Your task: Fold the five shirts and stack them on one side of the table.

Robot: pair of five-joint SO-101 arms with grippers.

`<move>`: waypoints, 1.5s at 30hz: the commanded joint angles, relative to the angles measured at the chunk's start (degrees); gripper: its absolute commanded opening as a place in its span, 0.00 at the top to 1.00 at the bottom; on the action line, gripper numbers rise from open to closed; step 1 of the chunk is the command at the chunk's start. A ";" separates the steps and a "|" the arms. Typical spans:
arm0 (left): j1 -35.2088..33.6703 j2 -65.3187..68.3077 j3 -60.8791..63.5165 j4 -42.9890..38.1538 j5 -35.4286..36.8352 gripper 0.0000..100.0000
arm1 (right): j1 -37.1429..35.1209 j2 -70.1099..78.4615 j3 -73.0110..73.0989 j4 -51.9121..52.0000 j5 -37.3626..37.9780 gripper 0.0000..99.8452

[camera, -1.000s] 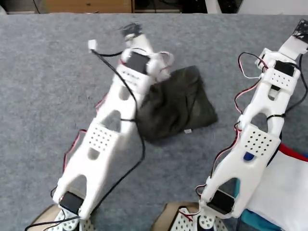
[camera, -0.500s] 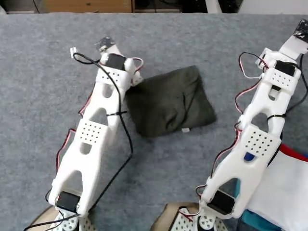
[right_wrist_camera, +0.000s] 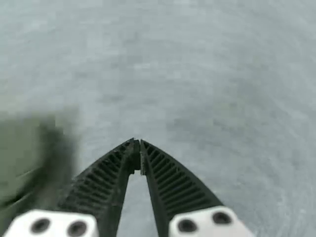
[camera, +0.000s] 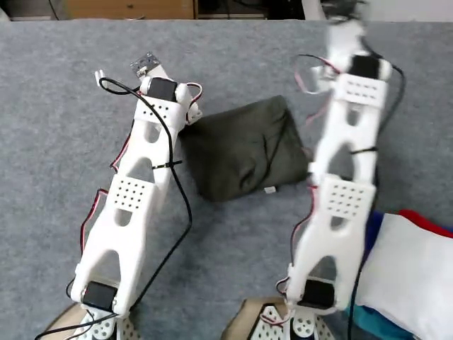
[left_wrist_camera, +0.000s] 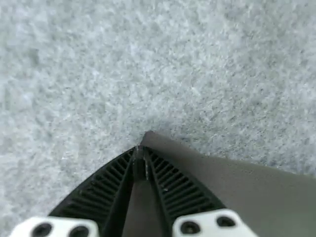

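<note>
My right arm has swung in from the right edge of the table (camera: 56,106) toward the middle, and my left arm has drawn back off the dark green shirt (camera: 244,149) to its left side. My left hand (left_wrist_camera: 139,160) is pressed together, tips over the shirt's far left corner; I cannot tell whether any cloth is caught between them. My right hand (right_wrist_camera: 137,150) is pressed together too, above bare grey table past the shirt's far right corner. The folded shirt lies mid-table between my two arms. A stack of shirts (camera: 417,276), white on top, sits at the near right corner.
</note>
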State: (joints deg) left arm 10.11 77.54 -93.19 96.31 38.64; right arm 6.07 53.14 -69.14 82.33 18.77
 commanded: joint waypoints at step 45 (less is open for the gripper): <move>-3.16 -0.75 -0.70 -0.09 0.09 0.98 | -20.79 -32.66 60.00 -19.16 31.21 1.00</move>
State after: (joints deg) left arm 7.03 77.63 -93.19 96.31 38.55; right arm -13.89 24.48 -9.19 65.80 49.45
